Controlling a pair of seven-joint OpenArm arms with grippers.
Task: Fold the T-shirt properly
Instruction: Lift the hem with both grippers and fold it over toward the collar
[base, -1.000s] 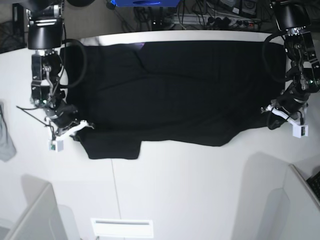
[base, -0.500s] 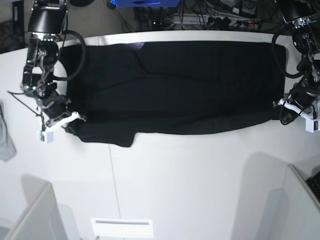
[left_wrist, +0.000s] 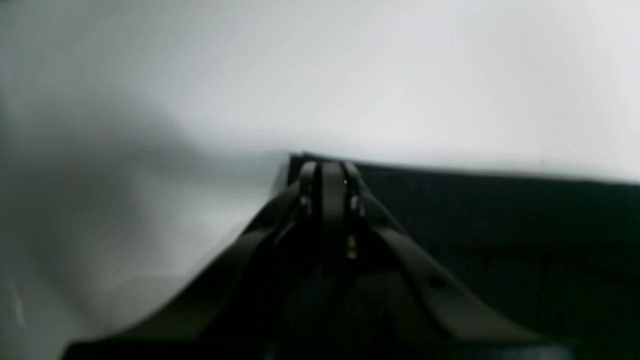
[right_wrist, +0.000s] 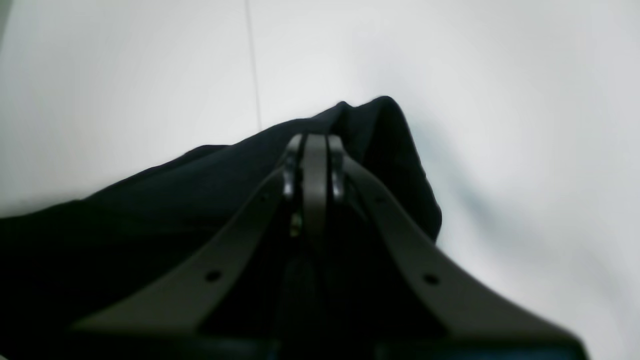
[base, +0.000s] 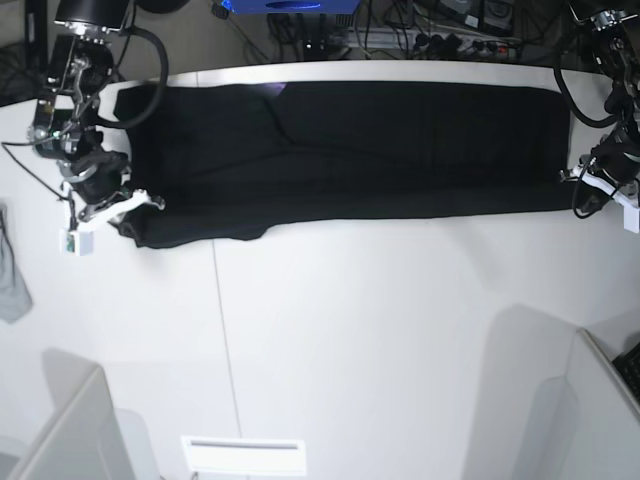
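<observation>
The black T-shirt (base: 350, 150) lies stretched wide across the far part of the white table (base: 350, 330), plain side up, its near edge folded back. My left gripper (base: 578, 188) is at the base view's right, shut on the shirt's near right corner; the left wrist view shows its jaws (left_wrist: 327, 172) closed on the black cloth (left_wrist: 500, 225). My right gripper (base: 128, 215) is at the base view's left, shut on the near left corner; the right wrist view shows its jaws (right_wrist: 314, 142) closed on bunched cloth (right_wrist: 150, 200).
A small grey cloth (base: 10, 280) hangs at the table's left edge. Cables and gear (base: 420, 30) lie behind the table's far edge. Grey partition panels (base: 70, 430) stand at the near left and near right (base: 600, 400).
Both grippers have moved away from the camera and outward, carrying the shirt's near edge toward the far side. The shirt's visible band has become narrower and tauter.
</observation>
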